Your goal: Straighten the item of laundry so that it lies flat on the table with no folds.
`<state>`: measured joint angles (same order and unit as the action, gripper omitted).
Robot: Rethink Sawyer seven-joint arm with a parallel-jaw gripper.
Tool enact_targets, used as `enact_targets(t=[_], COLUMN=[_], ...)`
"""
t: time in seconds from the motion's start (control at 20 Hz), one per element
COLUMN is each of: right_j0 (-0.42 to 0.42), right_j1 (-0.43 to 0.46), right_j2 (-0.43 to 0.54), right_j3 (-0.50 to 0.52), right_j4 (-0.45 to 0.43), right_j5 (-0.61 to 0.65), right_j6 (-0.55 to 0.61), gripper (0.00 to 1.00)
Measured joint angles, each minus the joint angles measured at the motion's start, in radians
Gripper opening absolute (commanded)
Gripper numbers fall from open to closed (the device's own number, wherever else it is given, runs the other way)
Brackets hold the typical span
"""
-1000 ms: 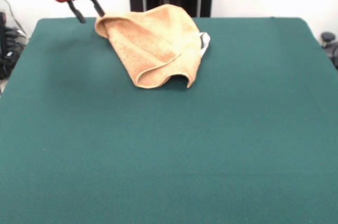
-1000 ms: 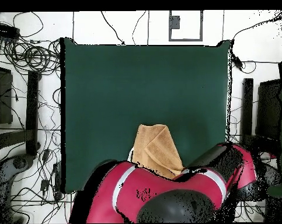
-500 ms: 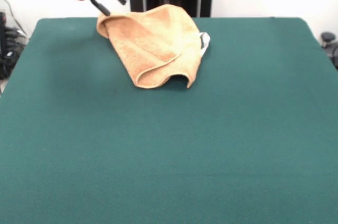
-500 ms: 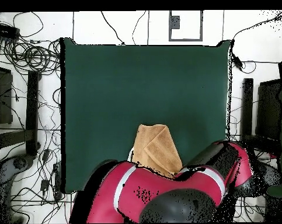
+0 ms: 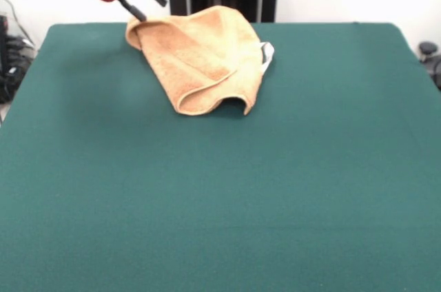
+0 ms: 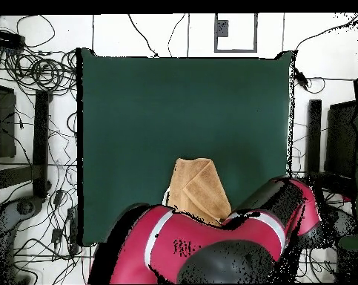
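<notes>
The large rectangular table (image 5: 220,189) with its dark green felt-like surface filled most of the front view, backed by a white wall and a black upright stand at twelve o'clock, and ringed in the overhead view by pale floor strewn with black cables. The small golden-tan terry towel (image 5: 203,58) lay crumpled and folded over itself near the table's far edge, around eleven o'clock, a white tag showing at its right side. The red-and-black gripper (image 5: 142,1) hung at its upper-left corner, fingers spread apart, gripping nothing.
</notes>
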<state>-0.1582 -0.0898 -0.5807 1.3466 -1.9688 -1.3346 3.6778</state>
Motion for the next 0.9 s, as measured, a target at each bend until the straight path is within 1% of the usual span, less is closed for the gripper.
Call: enact_targets(t=[0.55,0.9], right_j0=[-0.011,-0.017], right_j1=[0.004,0.003], right_j2=[0.035,0.061], right_j3=[-0.023,-0.025], right_j4=[0.0,-0.001], right_j5=[-0.005,-0.068], right_j6=[0.0,0.0], gripper=[1.0,1.0])
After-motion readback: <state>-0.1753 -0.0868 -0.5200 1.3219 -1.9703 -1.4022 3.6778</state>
